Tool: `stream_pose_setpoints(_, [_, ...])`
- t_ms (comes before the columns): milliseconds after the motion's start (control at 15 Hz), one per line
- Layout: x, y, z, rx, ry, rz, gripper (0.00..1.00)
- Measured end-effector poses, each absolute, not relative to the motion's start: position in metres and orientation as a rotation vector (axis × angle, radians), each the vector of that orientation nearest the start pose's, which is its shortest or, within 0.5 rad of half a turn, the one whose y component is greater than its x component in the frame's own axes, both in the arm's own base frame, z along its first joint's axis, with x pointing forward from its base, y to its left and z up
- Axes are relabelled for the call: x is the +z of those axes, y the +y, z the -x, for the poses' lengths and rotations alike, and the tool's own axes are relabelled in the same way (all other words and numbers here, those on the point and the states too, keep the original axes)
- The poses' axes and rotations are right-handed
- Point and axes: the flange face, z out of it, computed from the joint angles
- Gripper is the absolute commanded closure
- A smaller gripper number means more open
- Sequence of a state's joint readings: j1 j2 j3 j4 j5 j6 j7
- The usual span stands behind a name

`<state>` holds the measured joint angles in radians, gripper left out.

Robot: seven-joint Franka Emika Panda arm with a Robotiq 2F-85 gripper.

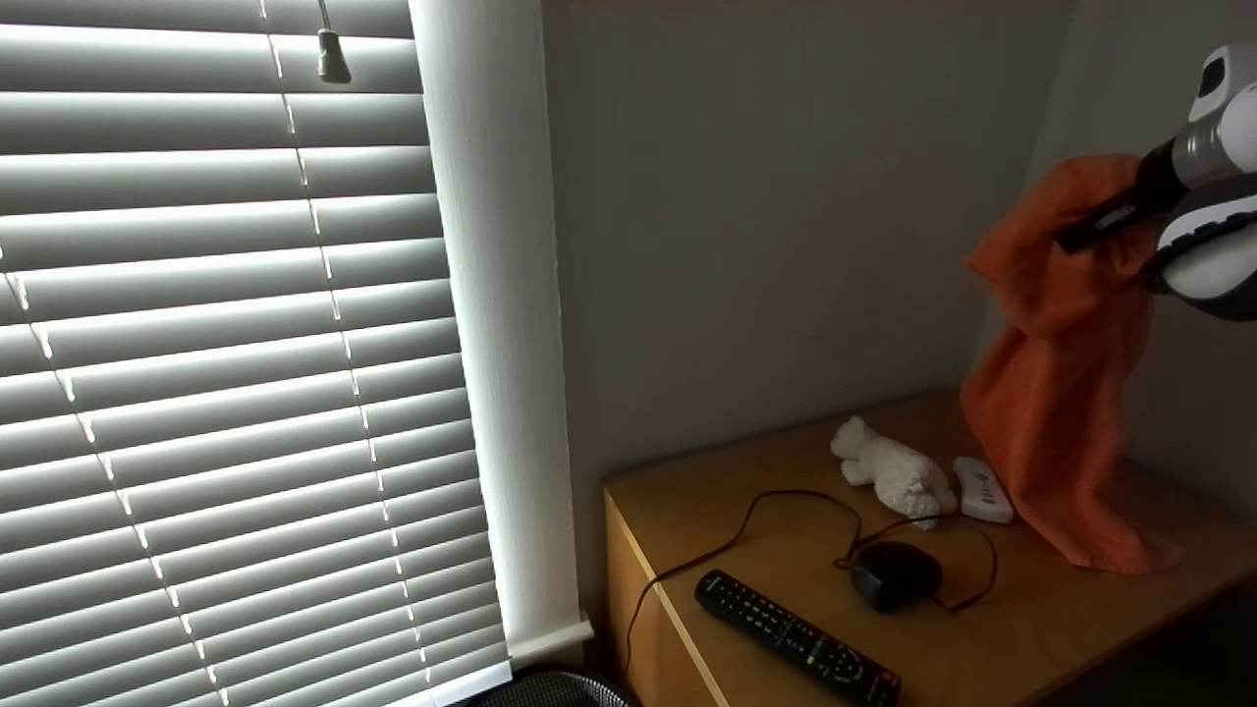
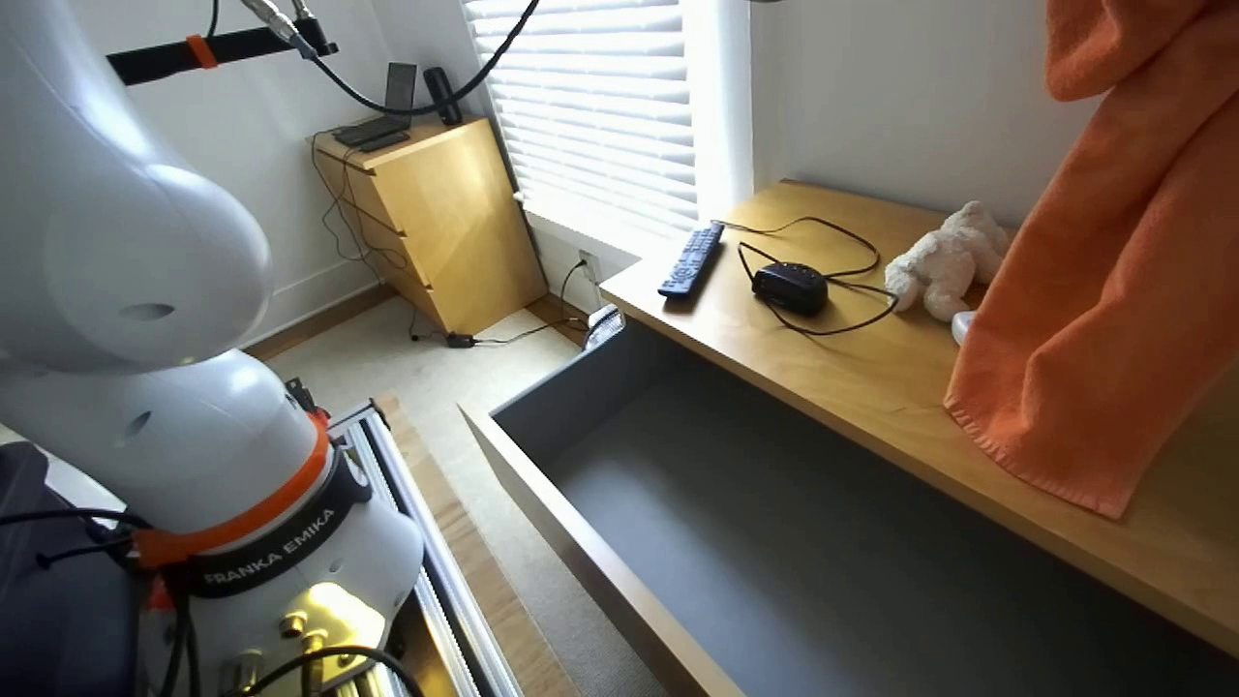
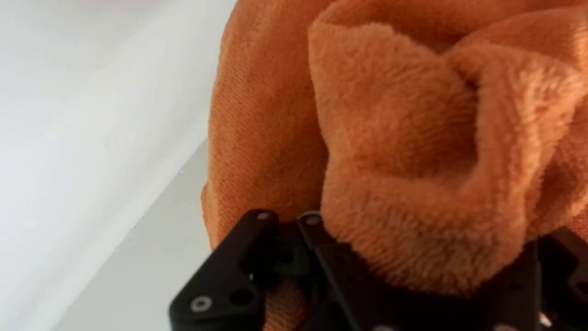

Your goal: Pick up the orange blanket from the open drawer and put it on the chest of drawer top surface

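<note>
1. One orange blanket (image 1: 1065, 373) hangs over the tabletop (image 2: 852, 373), outside the open drawer (image 2: 589, 552). Its lower hem reaches down to the wood or just short of it; from here I cannot tell which.

2. The cloth is held high up its length, likely so the dangling end can pass over the front edge without snagging. The drawer presumably stands open to give access to the blanket.

3. To one side lie a white stuffed bear (image 1: 889, 471), a corded black device (image 1: 894, 576) and a black remote (image 1: 795, 638). A white controller (image 1: 982, 491) appears just beside the folds, and a careless drop could bury it.

4. The jaws of the gripper (image 3: 425, 239) are clamped on the blanket, with fabric bulging around them. That same fabric hides the tips, so the exact gap cannot be read.

5. Lowering the cloth and letting go appear to be all that remains.
</note>
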<state>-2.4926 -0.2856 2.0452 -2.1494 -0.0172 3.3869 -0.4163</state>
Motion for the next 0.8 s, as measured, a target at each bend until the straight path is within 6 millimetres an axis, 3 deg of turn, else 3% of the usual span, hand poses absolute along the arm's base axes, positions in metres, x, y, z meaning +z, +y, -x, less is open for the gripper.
stream_pose_setpoints(333, [0.448, -0.210, -0.569, 1.098, 0.135, -2.243, 1.00])
stream_pose_setpoints(800, [0.410, -0.223, -0.552, 1.025, 0.015, -2.301, 1.00])
